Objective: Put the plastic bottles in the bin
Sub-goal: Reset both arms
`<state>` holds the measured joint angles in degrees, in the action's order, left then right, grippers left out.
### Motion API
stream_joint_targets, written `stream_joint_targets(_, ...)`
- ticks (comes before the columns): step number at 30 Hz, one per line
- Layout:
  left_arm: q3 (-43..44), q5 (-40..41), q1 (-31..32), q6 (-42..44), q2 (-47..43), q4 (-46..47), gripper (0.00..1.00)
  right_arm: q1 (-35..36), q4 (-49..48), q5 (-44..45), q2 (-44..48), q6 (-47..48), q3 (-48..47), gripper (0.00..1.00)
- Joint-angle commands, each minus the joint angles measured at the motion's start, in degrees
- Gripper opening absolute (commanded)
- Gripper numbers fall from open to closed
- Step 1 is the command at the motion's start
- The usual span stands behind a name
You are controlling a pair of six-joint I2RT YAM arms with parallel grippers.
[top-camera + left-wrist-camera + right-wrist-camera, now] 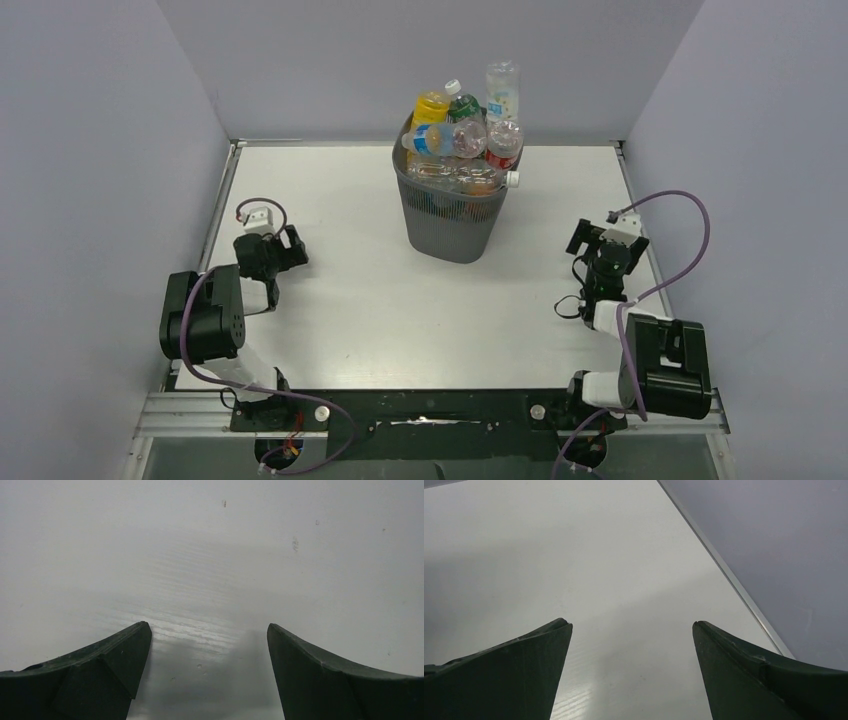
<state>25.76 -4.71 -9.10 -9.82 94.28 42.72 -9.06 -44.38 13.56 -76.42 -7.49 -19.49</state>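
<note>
Now the bin (447, 215) stands at the far middle of the worktop (340, 310), and the plastic bottles (462, 140) are in it. They fill it up and pile high over its rim. A yellow bottle (432, 106) and a tall clear bottle (502, 90) stand on top of the pile. A sideways bottle (492, 180) lies at the rim on the right-arm side of the bin, and its white cap pokes out over the edge. I see no bottle on the worktop around the bin.

The left fingers (110, 665) are well apart from the bin, out on its left side and nearer the arm bases. They are spread wide and hold nothing. The right fingers (519, 670) are well apart from the bin on its other side. They are spread wide too, with only bare worktop between them.

So I think the job is done. The best thing is to rest both arms away from the bin. The pile looks wobbly, and a bump on the bin could make the top bottles roll off. If an arm must move, it should go slow and low, and not swing over the bin. The sideways bottle looks like the first one that could slip.
</note>
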Motion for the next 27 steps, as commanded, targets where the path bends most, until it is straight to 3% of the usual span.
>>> stream_joint_targets(1,0.9,-1.9,-0.4,1.3,-1.2,6.8,0.87,1.5,-9.1,3.9,1.3,1.0,3.5,0.98)
stream_joint_targets(5,-2.6,-2.6,-0.4,1.1,-2.8,11.1,0.87,3.3,-20.5,8.0,-5.2,1.8,6.8,0.98)
stream_joint_targets(8,-6.5,-5.3,-0.5,2.2,-4.2,17.2,0.87,4.3,-18.2,9.8,-8.1,1.6,4.5,0.98)
stream_joint_targets(11,-10.8,-7.1,-0.3,3.4,-4.8,24.3,0.87,4.2,-21.6,7.3,-8.1,2.2,6.4,0.98)
stream_joint_targets(14,-13.7,-7.3,-0.3,3.6,-5.3,29.7,0.87,4.6,-32.6,5.8,-11.8,4.7,10.0,0.98)
stream_joint_targets(16,-16.2,-8.1,-0.1,4.4,-4.6,34.0,0.87,5.0,-31.3,6.6,-10.5,3.8,10.7,0.98)
stream_joint_targets(18,-18.2,-10.3,-0.3,3.8,-0.9,42.9,0.87,5.7,-36.1,4.9,-11.6,6.1,12.2,0.98)
stream_joint_targets(21,-16.3,-9.7,-0.8,4.1,-2.4,35.9,0.87,5.9,-33.6,1.9,-11.5,7.5,11.0,0.98)
stream_joint_targets(27,-15.5,-8.4,0.1,4.7,-1.7,35.8,0.87,0.7,-22.2,-6.4,-11.4,3.9,5.2,0.98)
